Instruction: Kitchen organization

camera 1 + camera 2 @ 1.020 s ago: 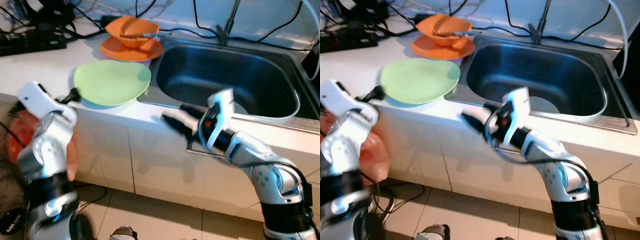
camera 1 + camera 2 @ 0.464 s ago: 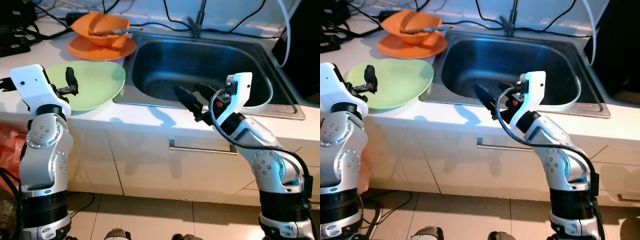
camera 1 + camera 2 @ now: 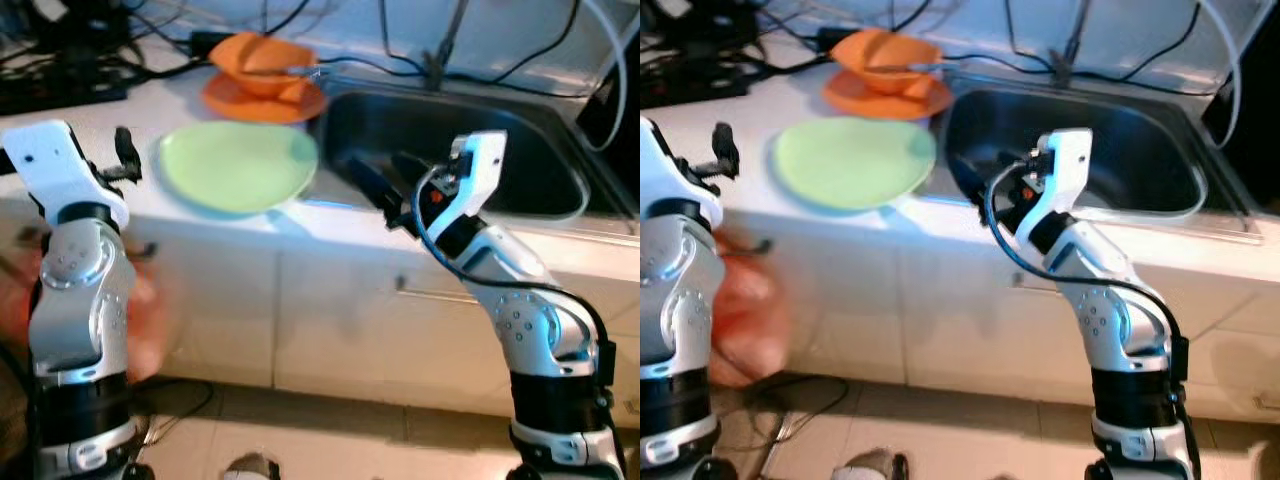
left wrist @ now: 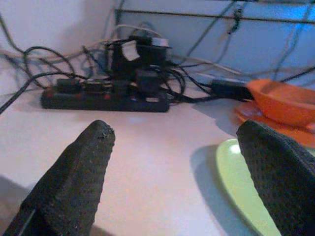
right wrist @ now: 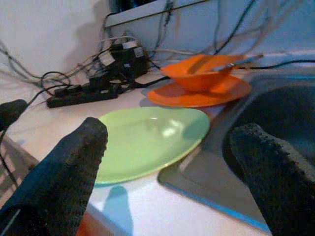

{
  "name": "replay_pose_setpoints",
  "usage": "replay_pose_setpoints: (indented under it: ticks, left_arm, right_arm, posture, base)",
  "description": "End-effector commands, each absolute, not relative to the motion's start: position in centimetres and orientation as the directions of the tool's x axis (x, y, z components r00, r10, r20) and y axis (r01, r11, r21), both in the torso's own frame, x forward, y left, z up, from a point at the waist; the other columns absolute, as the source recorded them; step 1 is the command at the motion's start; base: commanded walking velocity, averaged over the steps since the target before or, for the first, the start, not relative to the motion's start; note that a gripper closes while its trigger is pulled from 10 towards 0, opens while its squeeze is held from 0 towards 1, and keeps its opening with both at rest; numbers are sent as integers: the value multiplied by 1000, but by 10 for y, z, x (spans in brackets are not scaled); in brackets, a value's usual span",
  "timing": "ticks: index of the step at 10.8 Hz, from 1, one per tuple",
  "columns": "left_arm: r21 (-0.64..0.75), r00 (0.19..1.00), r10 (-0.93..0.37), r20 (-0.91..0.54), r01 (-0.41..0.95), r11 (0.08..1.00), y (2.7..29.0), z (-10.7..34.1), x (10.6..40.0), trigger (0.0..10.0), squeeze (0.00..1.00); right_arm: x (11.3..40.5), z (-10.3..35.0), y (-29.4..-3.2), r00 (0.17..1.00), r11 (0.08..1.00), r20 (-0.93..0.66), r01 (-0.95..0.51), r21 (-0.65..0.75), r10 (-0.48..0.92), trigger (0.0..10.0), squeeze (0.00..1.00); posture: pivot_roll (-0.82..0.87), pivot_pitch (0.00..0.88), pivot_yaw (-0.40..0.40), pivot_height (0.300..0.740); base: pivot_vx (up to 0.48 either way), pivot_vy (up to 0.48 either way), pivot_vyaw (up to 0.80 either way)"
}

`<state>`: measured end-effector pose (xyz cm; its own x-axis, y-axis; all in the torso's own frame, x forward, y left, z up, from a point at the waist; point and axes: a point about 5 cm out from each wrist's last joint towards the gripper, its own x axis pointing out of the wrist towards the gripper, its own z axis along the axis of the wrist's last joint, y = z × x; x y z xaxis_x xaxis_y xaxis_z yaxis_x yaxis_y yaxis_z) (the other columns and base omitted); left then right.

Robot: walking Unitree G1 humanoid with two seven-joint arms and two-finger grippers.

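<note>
— Fingers on the left gripper: how did they stand?

— They were spread wide with nothing between them, held well above the white surface. The green plate lay just beside one fingertip, and well beyond the fingers a black power strip sat in a tangle of cables.

— And the right gripper?

— Its fingers were also spread apart and held nothing. They hovered at the near edge of the sink, pointing toward the green plate, which rested on the surface just ahead of them, overlapping the sink's rim.

— What lay past the plate?

— Farther beyond the right fingers, an orange bowl sat on an orange plate, and a utensil rested across the bowl. Its kind could not be told.
</note>
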<state>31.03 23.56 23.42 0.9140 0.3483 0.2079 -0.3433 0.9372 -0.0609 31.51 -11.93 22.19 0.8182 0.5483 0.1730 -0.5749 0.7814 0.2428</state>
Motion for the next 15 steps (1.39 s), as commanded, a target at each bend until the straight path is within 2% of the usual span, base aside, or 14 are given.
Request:
replay_pose_setpoints:
  ticks: [1,4,8,12,15]
  left_arm:
    - [-54,922,310,233,-306,950,229,240,314,10000,0]
    - [-30,942,206,265,-206,978,217,246,319,10000,0]
    - [-23,947,178,267,-178,984,213,243,318,10000,0]
    - [-30,942,200,270,-200,979,215,243,319,10000,0]
    - [20,949,198,246,-210,978,217,235,318,10000,0]
  right_arm:
    - [317,222,-128,842,809,176,-539,237,509,10000,0]
    - [322,230,-136,877,862,221,-469,195,427,10000,0]
    - [324,235,-142,906,935,284,-347,73,314,10000,0]
    - [322,231,-135,893,927,287,-374,41,347,10000,0]
    - [324,230,-123,880,915,295,-402,42,373,10000,0]
  posture:
    - [112,80,-42,740]
    - [108,80,-40,740]
    - [105,79,-41,740]
    - [104,75,-44,740]
    - [136,60,-34,740]
  base:
    - [0,0,0]
    - [102,0,0]
    - [476,0,0]
    - [474,0,0]
    - [0,0,0]
